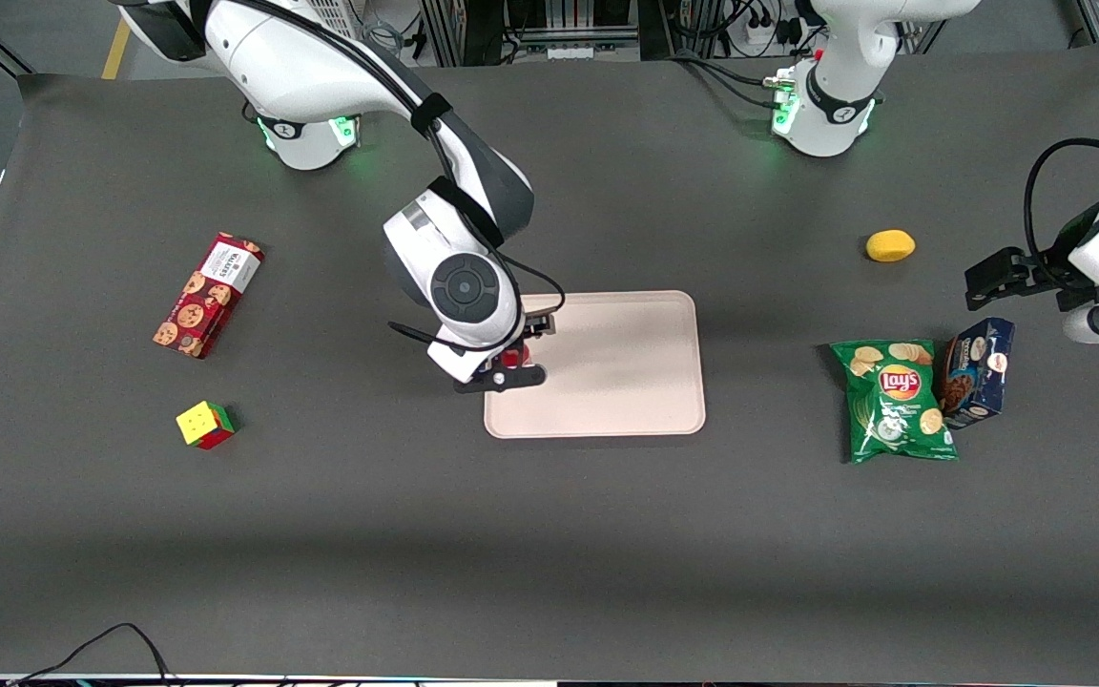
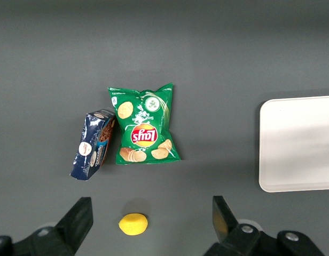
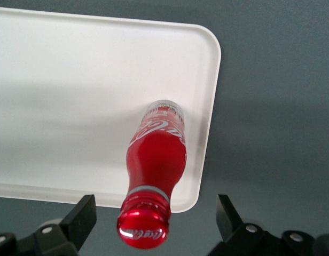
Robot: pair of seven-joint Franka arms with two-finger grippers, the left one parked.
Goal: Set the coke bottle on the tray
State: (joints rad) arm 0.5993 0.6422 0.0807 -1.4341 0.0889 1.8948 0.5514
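The coke bottle (image 3: 156, 160), red with a red cap and a clear base, stands upright on the pale pinkish-beige tray (image 3: 73, 80), close to the tray's edge toward the working arm's end. My right gripper (image 3: 154, 221) is open right above it, with one finger on each side of the cap and a clear gap to both. In the front view the gripper (image 1: 511, 363) hides most of the bottle (image 1: 511, 358), over that same edge of the tray (image 1: 616, 372). The tray also shows in the left wrist view (image 2: 298, 144).
A red cookie box (image 1: 207, 295) and a colour cube (image 1: 206, 425) lie toward the working arm's end. A green Lay's bag (image 1: 896, 401), a blue box (image 1: 977, 372) and a yellow lemon (image 1: 890, 245) lie toward the parked arm's end.
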